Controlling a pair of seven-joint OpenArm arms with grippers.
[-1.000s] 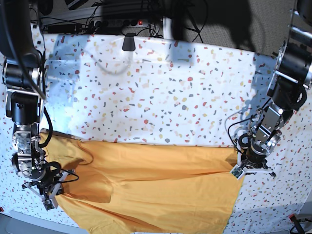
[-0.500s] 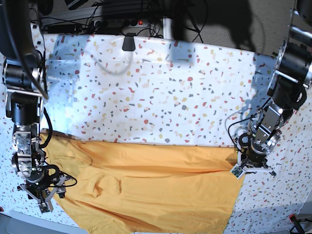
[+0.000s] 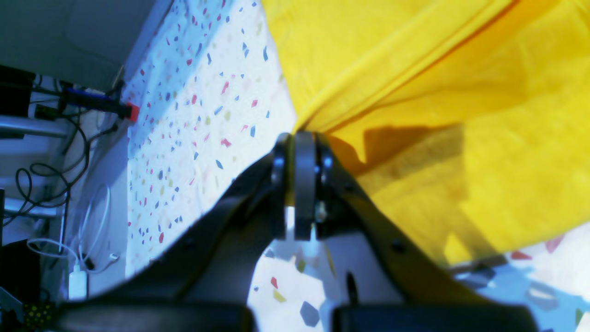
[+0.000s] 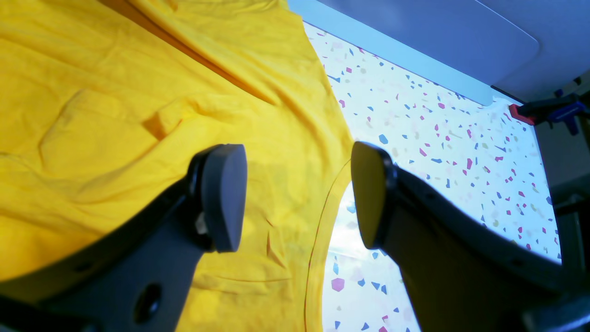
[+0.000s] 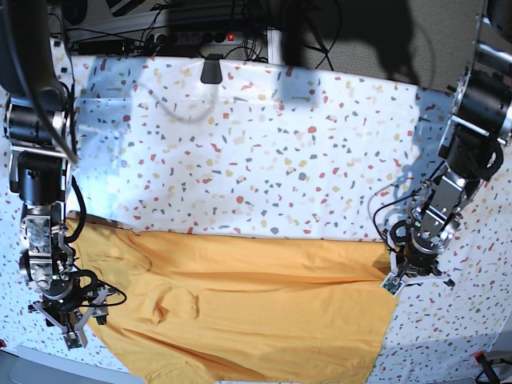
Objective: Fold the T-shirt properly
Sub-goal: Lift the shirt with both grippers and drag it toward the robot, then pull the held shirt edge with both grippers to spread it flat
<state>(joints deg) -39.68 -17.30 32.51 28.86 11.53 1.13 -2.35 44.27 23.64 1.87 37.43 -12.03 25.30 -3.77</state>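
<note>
The orange-yellow T-shirt (image 5: 248, 312) lies spread along the front of the table, with soft creases. My left gripper (image 5: 398, 279), on the base view's right, is shut on the shirt's right edge. In the left wrist view its closed fingertips (image 3: 295, 152) pinch the cloth (image 3: 438, 115) at a fold. My right gripper (image 5: 72, 330), on the base view's left, is open at the shirt's left edge. In the right wrist view it (image 4: 295, 198) hovers open over the shirt (image 4: 115, 115), where a thin dark line (image 4: 320, 230) follows the curved edge.
The white speckled tablecloth (image 5: 280, 152) covers the table. A black clamp-like object (image 5: 212, 70) and a white cable (image 5: 186, 106) sit at the far edge, with a power strip and cables (image 5: 184, 38) behind. The shirt's lower hem lies close to the table's front edge.
My right gripper has opened and let go of the shirt's left edge, and the cloth there has settled flatter. My left gripper has barely moved and still pinches the shirt.
</note>
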